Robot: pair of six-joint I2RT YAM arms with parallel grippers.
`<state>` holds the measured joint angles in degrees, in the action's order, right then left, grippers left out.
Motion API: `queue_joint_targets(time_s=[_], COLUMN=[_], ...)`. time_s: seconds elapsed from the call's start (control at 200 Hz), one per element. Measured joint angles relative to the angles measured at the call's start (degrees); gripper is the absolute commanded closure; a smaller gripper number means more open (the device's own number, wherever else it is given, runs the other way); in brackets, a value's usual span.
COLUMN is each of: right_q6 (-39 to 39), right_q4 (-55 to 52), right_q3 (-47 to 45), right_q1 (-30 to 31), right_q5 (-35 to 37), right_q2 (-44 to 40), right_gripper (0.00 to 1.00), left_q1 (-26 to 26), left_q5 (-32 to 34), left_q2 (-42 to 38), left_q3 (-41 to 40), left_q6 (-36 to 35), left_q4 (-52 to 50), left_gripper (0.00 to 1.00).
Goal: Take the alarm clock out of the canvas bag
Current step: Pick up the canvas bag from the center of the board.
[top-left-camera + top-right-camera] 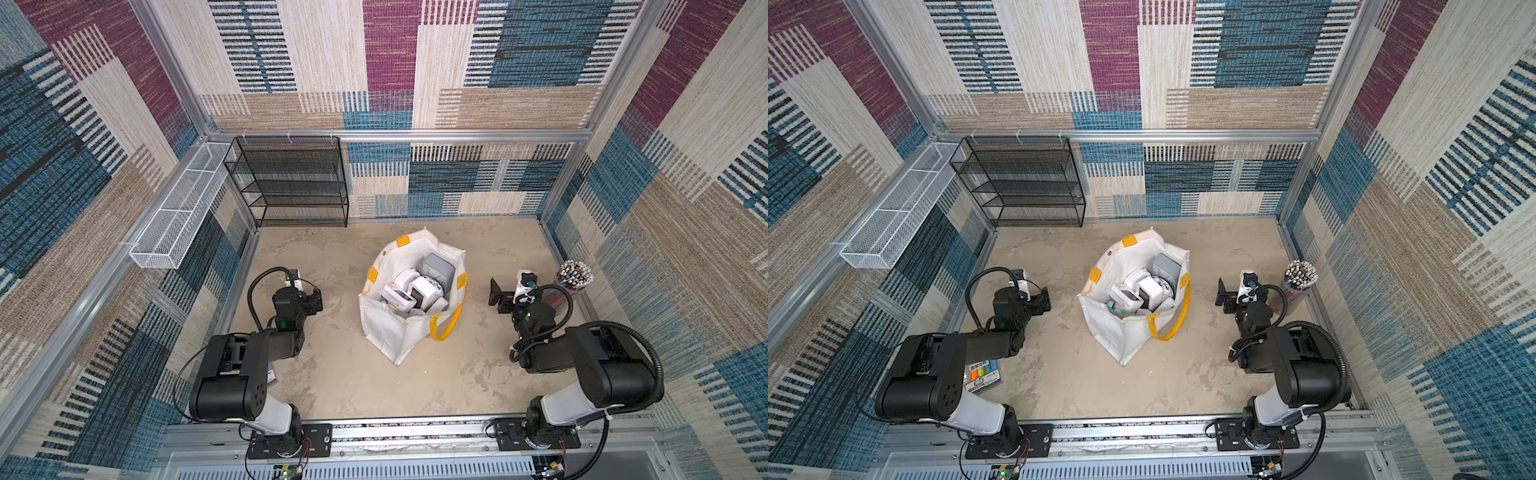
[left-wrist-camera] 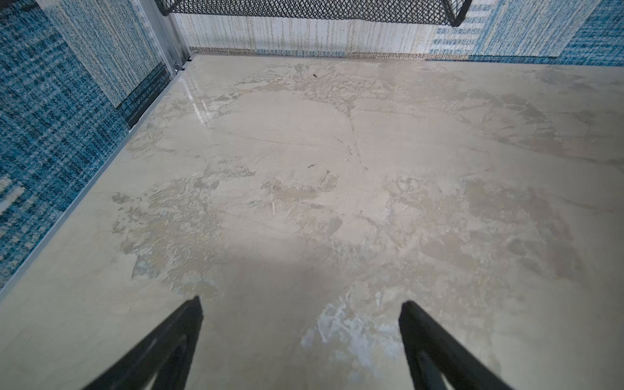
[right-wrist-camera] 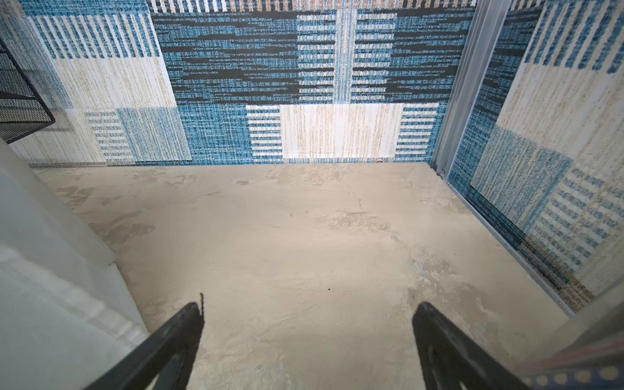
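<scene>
canvas bag (image 1: 384,336): white, yellow handles, white gadgets (image 1: 419,291) inside | left tool (image 2: 301,301): wide, empty | right tool (image 3: 308,304): wide, empty

Soft white cloth forms the canvas bag (image 1: 386,332), its straps (image 1: 436,330) yellow webbing. The desk (image 2: 304,135) looks like mottled beige plaster, faintly glossy in patches. The shelf (image 1: 291,183) is black metal mesh; the walls (image 1: 386,50), rough woven carpet-like cloth.
</scene>
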<state>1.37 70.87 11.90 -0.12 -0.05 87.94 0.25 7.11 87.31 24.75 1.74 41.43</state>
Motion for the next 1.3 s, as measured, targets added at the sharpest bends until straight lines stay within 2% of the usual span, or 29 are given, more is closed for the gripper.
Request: queue_joint_targets(time_s=[0.751,0.886,1.027,1.082,1.142,1.222,1.297], right_q6=[0.0,0.0,0.0,0.0,0.0,-0.7,-1.6], right_q4=[0.0,0.0,-0.1,-1.6,-8.3,-17.5,-23.3], right_q3=[0.0,0.0,0.1,0.9,5.2,13.7,17.2], right_q1=[0.0,0.0,-0.1,-0.2,-0.2,-0.3,-0.3], right_q5=[0.0,0.0,-0.4,-0.6,-0.9,-0.9,-1.5], right_q2=[0.0,0.0,0.0,-0.8,-3.2,-6.6,-9.8], right_gripper=[0.0,0.0,0.0,0.0,0.02,0.05,0.06], left_q1=[0.0,0.0,0.1,0.2,0.4,0.4,0.4], left_q5=[0.0,0.0,0.0,-0.2,-0.2,-0.2,-1.9], left_q2=[0.0,0.0,0.0,-0.7,-2.9,-6.2,-10.1], left_q3=[0.0,0.1,0.3,1.9,6.4,13.8,18.0], left_q6=[0.0,0.0,0.0,0.0,0.0,0.9,2.3], left_q4=[0.0,0.0,-0.1,-2.9,-10.3,-18.5,-24.3], left_gripper=[0.06,0.01,0.01,0.01,0.02,0.09,0.11])
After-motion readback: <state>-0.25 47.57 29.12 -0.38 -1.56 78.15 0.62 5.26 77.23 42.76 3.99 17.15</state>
